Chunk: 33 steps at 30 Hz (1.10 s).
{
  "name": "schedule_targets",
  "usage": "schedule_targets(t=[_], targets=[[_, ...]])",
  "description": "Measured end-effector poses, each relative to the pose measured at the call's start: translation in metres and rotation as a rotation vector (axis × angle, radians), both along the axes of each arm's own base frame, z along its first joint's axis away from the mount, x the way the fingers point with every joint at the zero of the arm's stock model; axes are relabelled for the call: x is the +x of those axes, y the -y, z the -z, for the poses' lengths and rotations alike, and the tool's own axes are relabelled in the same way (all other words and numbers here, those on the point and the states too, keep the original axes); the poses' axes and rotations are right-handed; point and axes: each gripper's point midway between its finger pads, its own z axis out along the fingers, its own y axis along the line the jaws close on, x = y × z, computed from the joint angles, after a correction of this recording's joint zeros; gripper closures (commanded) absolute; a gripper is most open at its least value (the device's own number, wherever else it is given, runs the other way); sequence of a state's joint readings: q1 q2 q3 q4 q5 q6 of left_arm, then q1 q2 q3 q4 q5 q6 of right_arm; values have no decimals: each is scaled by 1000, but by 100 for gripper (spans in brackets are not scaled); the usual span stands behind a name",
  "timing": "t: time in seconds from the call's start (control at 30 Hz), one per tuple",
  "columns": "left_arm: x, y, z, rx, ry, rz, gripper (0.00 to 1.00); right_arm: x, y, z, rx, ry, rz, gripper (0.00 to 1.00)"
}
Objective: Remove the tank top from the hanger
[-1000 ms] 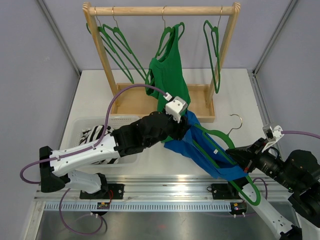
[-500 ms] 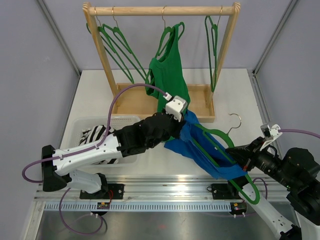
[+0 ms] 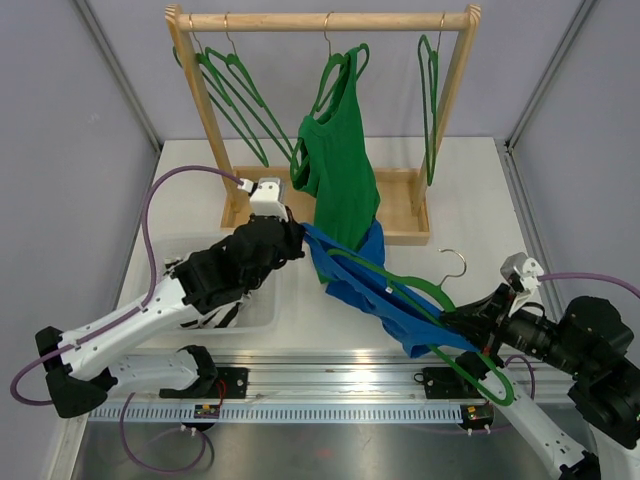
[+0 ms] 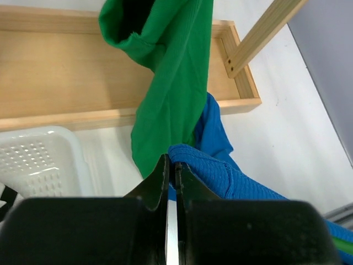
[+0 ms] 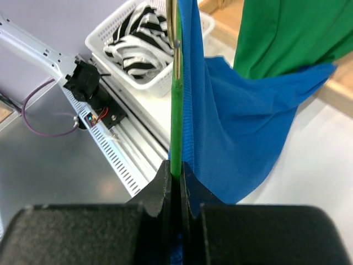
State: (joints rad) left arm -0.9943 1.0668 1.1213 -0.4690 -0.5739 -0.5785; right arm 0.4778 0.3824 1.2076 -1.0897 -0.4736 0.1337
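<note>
The blue tank top (image 3: 385, 305) hangs stretched above the tabletop (image 3: 480, 210) between the two arms, threaded on the green hanger (image 3: 412, 284). To strip it cleanly, draw the strap along the hanger's arm toward its tip, not across it, with the hanger held steady. The left fingers (image 4: 157, 185) pinch the top's edge, arm reaching over the basket (image 3: 160, 252). The right fingers (image 5: 161, 185) clamp the hanger, wrist angled inward.

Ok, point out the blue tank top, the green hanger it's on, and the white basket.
blue tank top (image 5: 237, 127), right wrist view, middle of the hanging fabric.
green hanger (image 5: 175, 127), right wrist view, on its straight arm.
white basket (image 4: 38, 160), left wrist view, on the perforated side wall.
</note>
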Motion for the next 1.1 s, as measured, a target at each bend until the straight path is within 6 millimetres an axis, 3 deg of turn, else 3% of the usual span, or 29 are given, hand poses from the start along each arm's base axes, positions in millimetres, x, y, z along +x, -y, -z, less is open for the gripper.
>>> schedule_targets(t=[0.13, 0.27, 0.4, 0.5, 0.6, 0.73, 0.9, 1.1], targets=[[-17, 4, 16, -37, -33, 92, 100, -4, 5, -10, 42, 106, 11, 100], [-51, 20, 33, -128, -40, 315, 100, 1, 5, -21, 110, 234, 32, 100], [-105, 61, 40, -154, -27, 627, 100, 21, -1, -28, 194, 326, 68, 100], [-167, 96, 46, -129, -5, 904, 100, 45, -10, -41, 304, 391, 101, 100], [-209, 109, 56, -116, 2, 1087, 100, 65, -15, -56, 415, 463, 130, 100], [-218, 110, 75, -90, -17, 1138, 100, 76, -10, -91, 542, 610, 180, 100], [-212, 115, 102, -26, -55, 1114, 100, 64, 12, -136, 657, 823, 242, 100], [-192, 118, 166, 152, -161, 1000, 100, 60, 28, -155, 570, 939, 328, 100]])
